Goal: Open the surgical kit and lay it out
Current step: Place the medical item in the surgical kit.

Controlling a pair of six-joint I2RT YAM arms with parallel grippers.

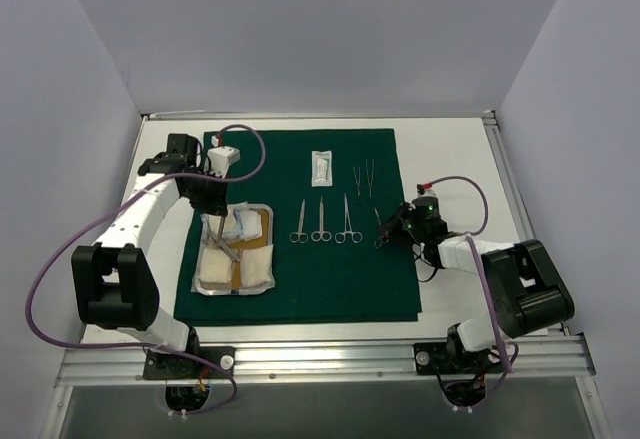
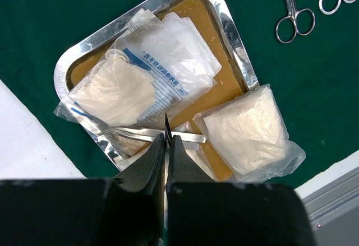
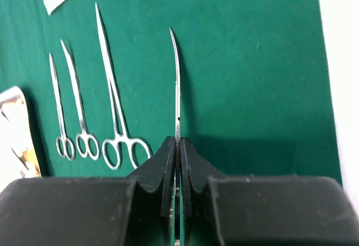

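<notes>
Left pincer (image 2: 167, 137) is clenched, its tips meeting on a slim pointed tool above flat steel tweezers (image 2: 190, 138) that lie crosswise directly under it in the tray (image 2: 234, 30). It does not grasp these tweezers, which lie below the tool it holds. Ahead of this pincer a printed packet (image 2: 168, 61) overlaps a glove-like packet (image 2: 112, 92). To its right a gauze packet (image 2: 247, 128) hangs over the tray rim, with tan liner (image 2: 224, 89) showing between them. Right pincer (image 3: 176, 140) is clenched on a curved instrument (image 3: 177, 78) near its handle end, the point running straight ahead over the green cloth (image 3: 252, 61). Three ring-handled instruments (image 3: 112, 106) lie in a row to its left, and the white bench (image 3: 336, 61) is to its right. Risks, as I judge them: the slim tool may swivel or slip from smooth closed tips. The tweezers' ends sit against plastic, so a lift could snag a packet and drag it out of the tray. The curved instrument, gripped far from its point, may pivot and land crooked or across its neighbour, and a low pass could pucker the cloth. Writing: blue print on the printed packet, apparently Chinese characters, too small to read. No brand is seen elsewhere.
</notes>
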